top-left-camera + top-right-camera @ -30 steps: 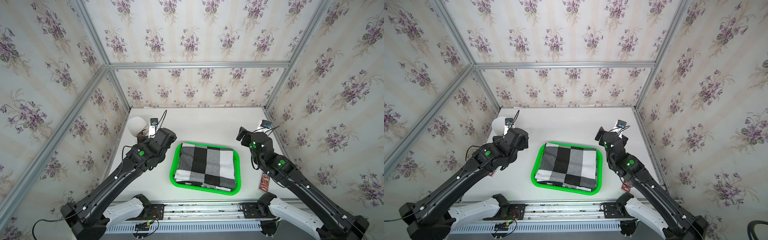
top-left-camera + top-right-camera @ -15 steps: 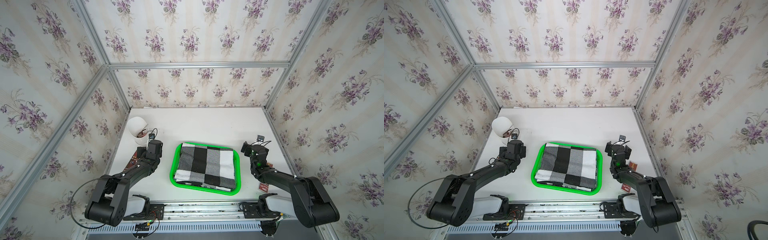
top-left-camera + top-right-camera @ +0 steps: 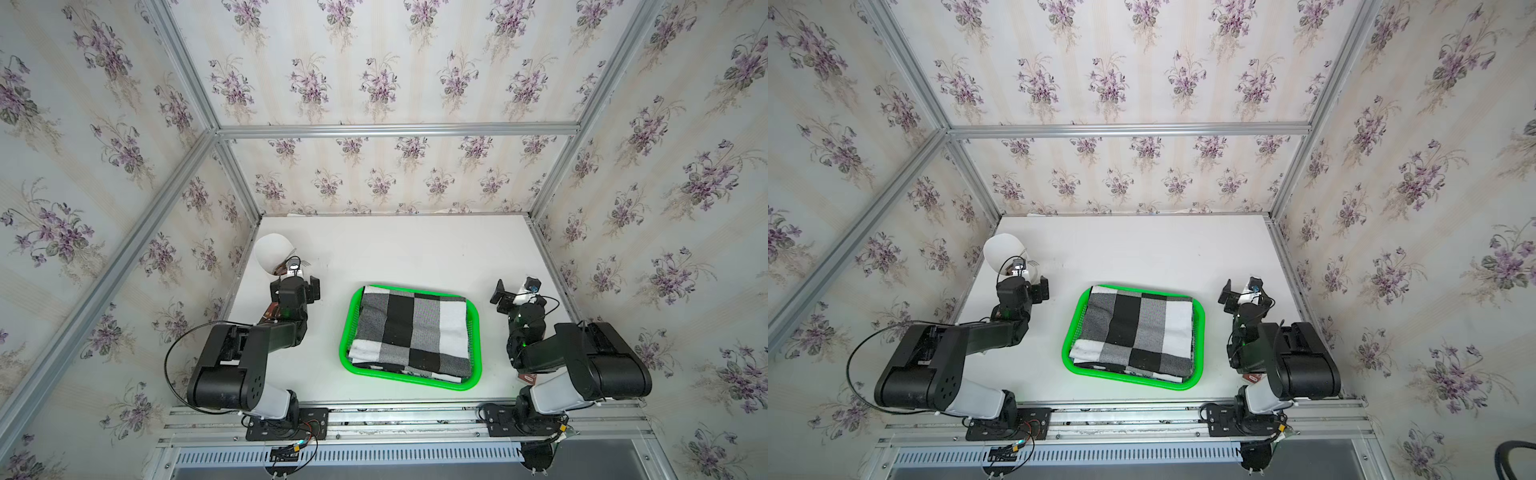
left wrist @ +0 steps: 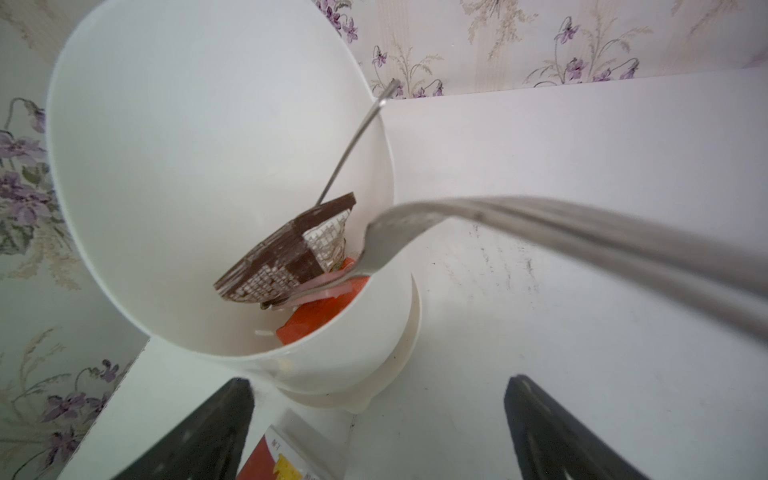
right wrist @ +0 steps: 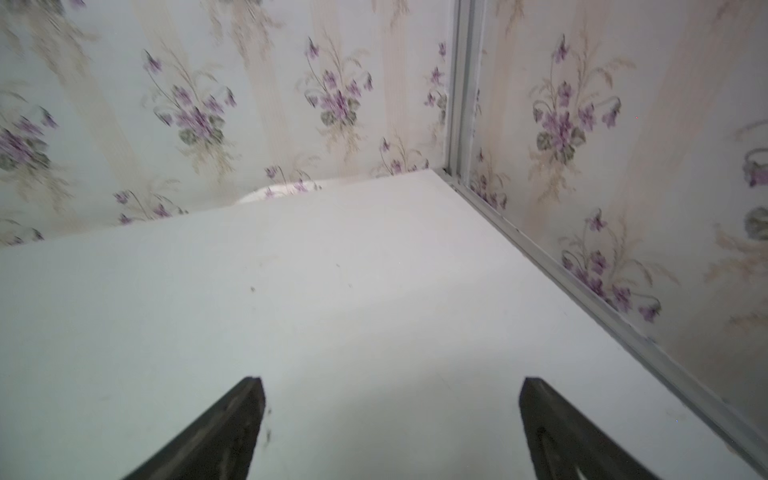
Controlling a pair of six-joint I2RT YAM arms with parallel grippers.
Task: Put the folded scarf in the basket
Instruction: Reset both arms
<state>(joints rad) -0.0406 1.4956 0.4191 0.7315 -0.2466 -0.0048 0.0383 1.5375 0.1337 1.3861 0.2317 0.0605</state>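
Two sets of fingers stand spread wide and grip nothing: the left fingers (image 4: 199,436) and the right fingers (image 5: 216,432) each show in their wrist views as a pair of dark tips set well apart. Between the two sets, touching neither, the basket (image 3: 345,332) sits on the white tabletop (image 3: 395,249). It is bright green plastic, shallow and rectangular with rounded corners, and its rim shows as a thin band all round. The scarf (image 3: 411,332) lies inside it, folded into a flat rectangular stack that fills the basket almost from rim to rim. Its upper face is a check of large black, grey and white blocks. Along the side behind the fingers, toward the arm bases, the folded layers show as stacked strips. Just ahead of the left fingers stands a white cup (image 4: 187,166). It holds a brown and white checked piece (image 4: 291,257), something orange (image 4: 316,316), and a metal fork (image 4: 540,224) whose tines reach out over the rim. A corner of a red and yellow packet (image 4: 282,461) lies on the tabletop between the left tips. Ahead of the right fingers lies only bare tabletop, running to the corner where two flowered walls (image 5: 582,124) meet
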